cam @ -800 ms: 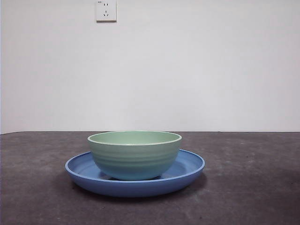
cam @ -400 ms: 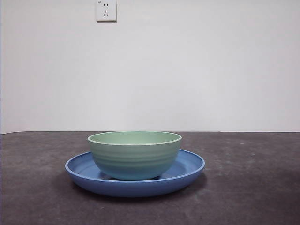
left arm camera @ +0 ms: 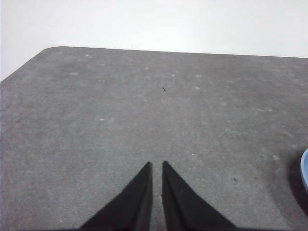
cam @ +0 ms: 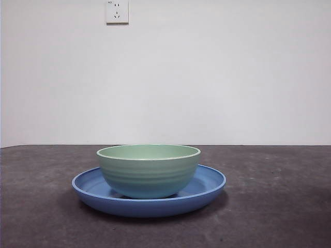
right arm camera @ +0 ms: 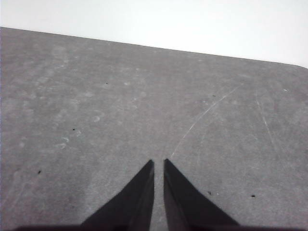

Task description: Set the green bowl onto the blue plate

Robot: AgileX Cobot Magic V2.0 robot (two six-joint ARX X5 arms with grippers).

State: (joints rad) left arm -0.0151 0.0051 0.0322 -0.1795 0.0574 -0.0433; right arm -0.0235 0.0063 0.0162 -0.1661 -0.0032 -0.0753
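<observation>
The green bowl [cam: 148, 170] stands upright on the blue plate [cam: 207, 183] in the middle of the dark table, seen in the front view. No arm shows in that view. My left gripper [left arm camera: 157, 166] is shut over bare tabletop, holding nothing; a sliver of the blue plate [left arm camera: 304, 171] shows at the edge of its view. My right gripper [right arm camera: 159, 162] is also shut over bare tabletop, away from the bowl and plate.
A white wall with a power socket [cam: 117, 11] stands behind the table. The grey tabletop [cam: 279, 206] stretches out on both sides of the plate. The table's rounded corners show in both wrist views.
</observation>
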